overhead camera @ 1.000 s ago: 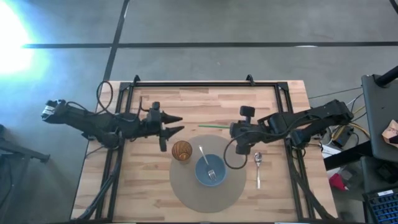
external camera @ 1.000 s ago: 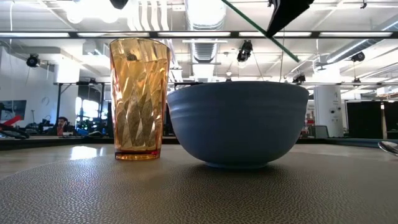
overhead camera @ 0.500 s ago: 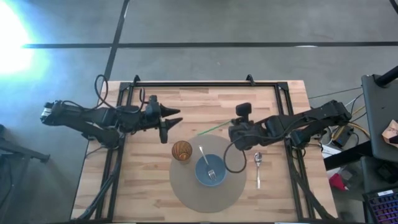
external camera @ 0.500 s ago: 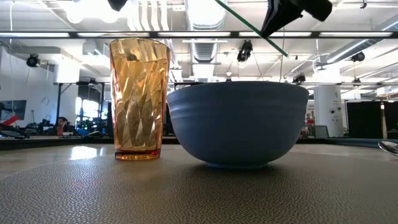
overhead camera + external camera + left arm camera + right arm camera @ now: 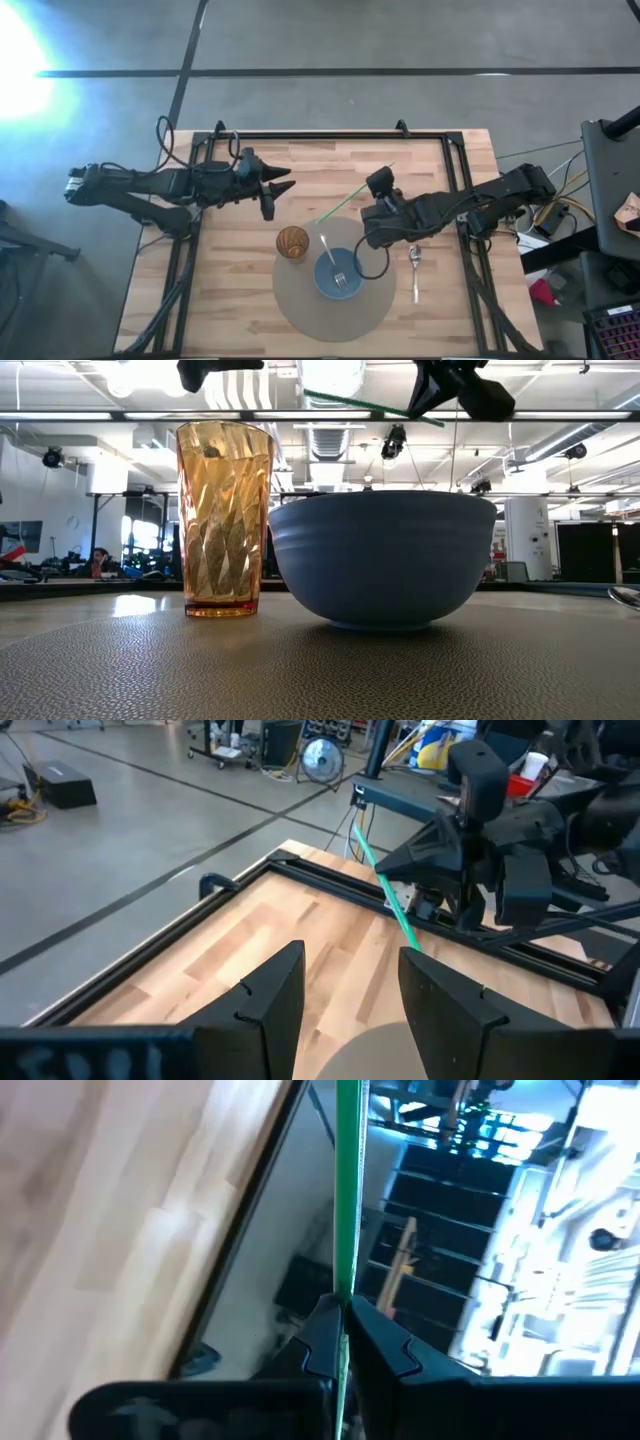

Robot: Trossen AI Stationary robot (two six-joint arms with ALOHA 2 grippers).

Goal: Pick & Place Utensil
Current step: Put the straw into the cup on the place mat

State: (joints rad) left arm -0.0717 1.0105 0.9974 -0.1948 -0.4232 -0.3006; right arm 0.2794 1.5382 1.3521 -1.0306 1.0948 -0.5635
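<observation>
A thin green straw (image 5: 338,206) is held in my right gripper (image 5: 368,202), which is shut on it above the table, just far of the blue bowl (image 5: 338,276). A fork (image 5: 332,258) lies in the bowl. The bowl and an amber cup (image 5: 292,241) stand on a round grey mat (image 5: 300,305). A spoon (image 5: 415,268) lies on the wood right of the mat. My left gripper (image 5: 278,186) hovers open, left of the straw and far of the cup. In the low view the straw (image 5: 365,405) slants above the bowl (image 5: 382,558). My right gripper pinches the green straw between its two fingers part-way along its length (image 5: 345,1285), the fingers lying across it. Both ends stick out past the fingers. The straw is lifted clear of the table and tilted, one end (image 5: 318,221) toward the cup, the other (image 5: 391,166) toward the far edge.
A black metal frame (image 5: 330,135) runs round the wooden table's far edge and sides. Bare wood lies between the two grippers and left of the mat. The left wrist view shows the right gripper (image 5: 450,860) with the straw (image 5: 385,890) across from it.
My right gripper has turned and shifted a little toward the table's left and far edge. The straw has swung from lying about level, pointing left, to slanting, with one end now sticking out toward the far edge. My left gripper has drawn back toward the far edge, still open.
</observation>
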